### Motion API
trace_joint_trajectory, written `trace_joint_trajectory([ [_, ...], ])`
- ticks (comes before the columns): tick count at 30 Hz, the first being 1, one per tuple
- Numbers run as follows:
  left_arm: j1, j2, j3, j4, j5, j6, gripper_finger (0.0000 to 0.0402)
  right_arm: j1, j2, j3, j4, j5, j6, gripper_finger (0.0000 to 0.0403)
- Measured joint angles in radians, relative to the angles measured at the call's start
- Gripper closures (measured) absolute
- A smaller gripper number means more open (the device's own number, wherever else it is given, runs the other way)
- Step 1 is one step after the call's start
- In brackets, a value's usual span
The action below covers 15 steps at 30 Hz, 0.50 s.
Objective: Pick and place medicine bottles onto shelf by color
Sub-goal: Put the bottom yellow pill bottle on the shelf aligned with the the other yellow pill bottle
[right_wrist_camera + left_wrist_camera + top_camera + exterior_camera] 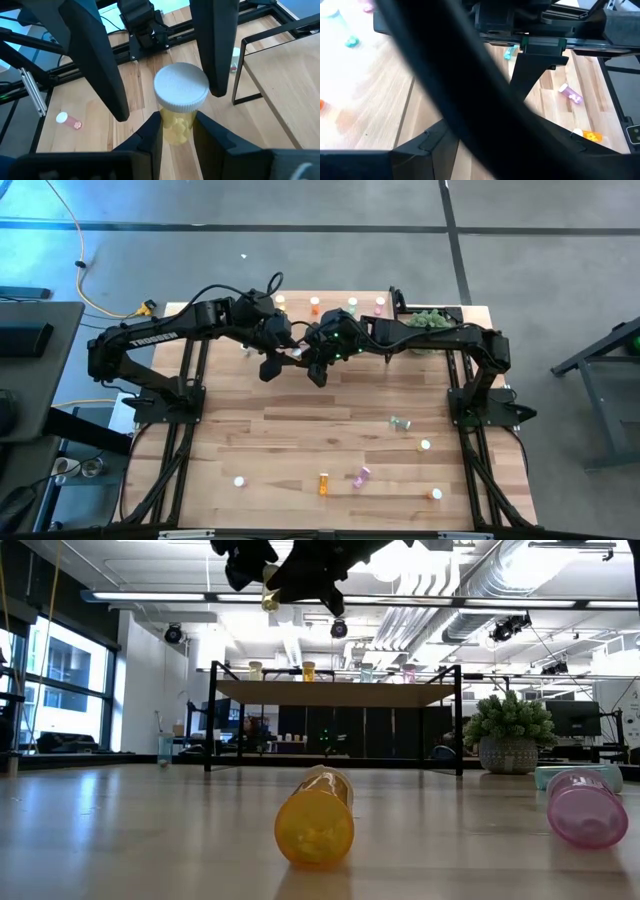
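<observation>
A yellow medicine bottle (176, 125) with a white cap (181, 87) hangs in the air over the table's far middle, with my right gripper (177, 131) shut on it. My left gripper (169, 102) is open. Its two long fingers stand on either side of the cap. In the high view both grippers meet just in front of the shelf (420, 308). The shelf stands on thin black legs and carries several upright bottles, such as an orange one (315, 305). In the low view the held bottle (268, 598) shows high above the table. My right gripper pinches the yellow bottle's body (172, 131) just below the cap between its two fingers. It comes from the table's right, slanting down. The bottle is lifted clear, and its cap end sticks out past the fingertips. My left gripper's one finger (216, 75) stands right beside the cap's rim; whether it touches I cannot tell.
Loose bottles lie on the near half of the table: an orange one (323, 483), a pink one (361, 476), a green one (400, 422), and others by the front edge. A green plant ball (430, 320) sits at the far right beside the shelf.
</observation>
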Motion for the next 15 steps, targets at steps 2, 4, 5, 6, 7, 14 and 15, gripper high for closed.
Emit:
trace_joint_trajectory([
  [2, 0.005, 0.0, 0.0, 0.0, 0.0, 0.0, 0.0194, 0.0, 0.0, 0.0, 0.0, 0.0, -0.004, 0.0323],
  [4, 0.01, 0.0, 0.0, -0.001, -0.001, 0.001, 0.0203, 0.0, 0.0, 0.0, 0.0, 0.0, -0.007, 0.0323],
  [5, 0.012, 0.0, 0.0, 0.0, -0.001, 0.006, 0.0209, 0.0, 0.0, 0.0, 0.0, 0.0, -0.007, 0.0323],
  [6, 0.014, 0.0, 0.0, 0.0, -0.003, 0.012, 0.0217, 0.0, 0.0, 0.0, 0.0, 0.0, -0.007, 0.0323],
  [7, 0.015, 0.0, 0.0, 0.0, -0.004, 0.017, 0.0224, 0.0, 0.0, 0.0, 0.0, 0.0, -0.007, 0.0323],
  [14, 0.015, 0.0, 0.0, -0.023, -0.019, 0.026, 0.0267, 0.0, 0.001, 0.0, 0.021, 0.001, -0.015, 0.0323],
  [15, 0.015, 0.0, 0.0, -0.027, -0.028, 0.026, 0.0271, 0.0, 0.001, 0.0, 0.022, 0.002, -0.015, 0.0323],
])
